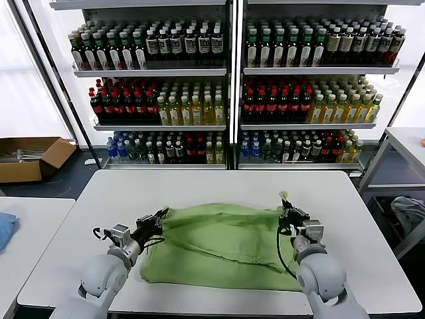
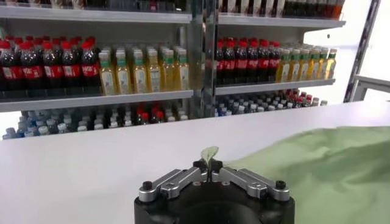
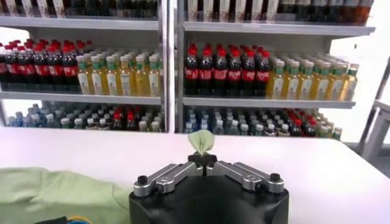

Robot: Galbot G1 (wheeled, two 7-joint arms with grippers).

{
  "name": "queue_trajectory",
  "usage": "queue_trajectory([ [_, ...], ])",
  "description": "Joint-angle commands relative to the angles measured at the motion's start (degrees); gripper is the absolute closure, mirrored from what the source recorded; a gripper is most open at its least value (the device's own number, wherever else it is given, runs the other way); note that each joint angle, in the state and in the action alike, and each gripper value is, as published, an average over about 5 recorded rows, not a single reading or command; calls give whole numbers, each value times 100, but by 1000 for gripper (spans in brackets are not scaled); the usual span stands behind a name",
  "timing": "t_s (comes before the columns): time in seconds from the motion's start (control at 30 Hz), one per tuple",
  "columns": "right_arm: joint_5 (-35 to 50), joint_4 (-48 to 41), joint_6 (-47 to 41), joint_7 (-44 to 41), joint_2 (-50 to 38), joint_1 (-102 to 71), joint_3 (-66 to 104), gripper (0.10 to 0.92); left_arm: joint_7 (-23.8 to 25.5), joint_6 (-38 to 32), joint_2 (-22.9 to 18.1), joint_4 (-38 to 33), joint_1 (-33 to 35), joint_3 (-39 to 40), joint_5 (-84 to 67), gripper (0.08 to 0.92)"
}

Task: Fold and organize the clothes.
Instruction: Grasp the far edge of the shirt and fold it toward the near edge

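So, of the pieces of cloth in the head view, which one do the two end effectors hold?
The light green shirt spread on the middle table: left end effector and right end effector each pinch an edge. The blue cloth lies untouched on the side table.

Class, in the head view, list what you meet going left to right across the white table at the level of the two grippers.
left gripper pinching the shirt's edge → green shirt → right gripper pinching the opposite edge → bare table
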Motion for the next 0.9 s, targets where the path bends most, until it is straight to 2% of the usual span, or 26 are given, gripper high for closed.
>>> queue_trajectory([
  [0.03, -162, 620, 75, 59, 17, -1167, 337, 919, 34, -47, 38, -51, 348, -82, 137, 909],
  [0.3, -236, 919, 91, 130, -58, -1726, 398, 919, 86, -74, 155, -316, 700, -113, 289, 909],
  [0.9, -405, 808, 237, 228, -19, -2040, 398, 919, 80, 2, -170, -530, 1018, -221, 667, 909],
])
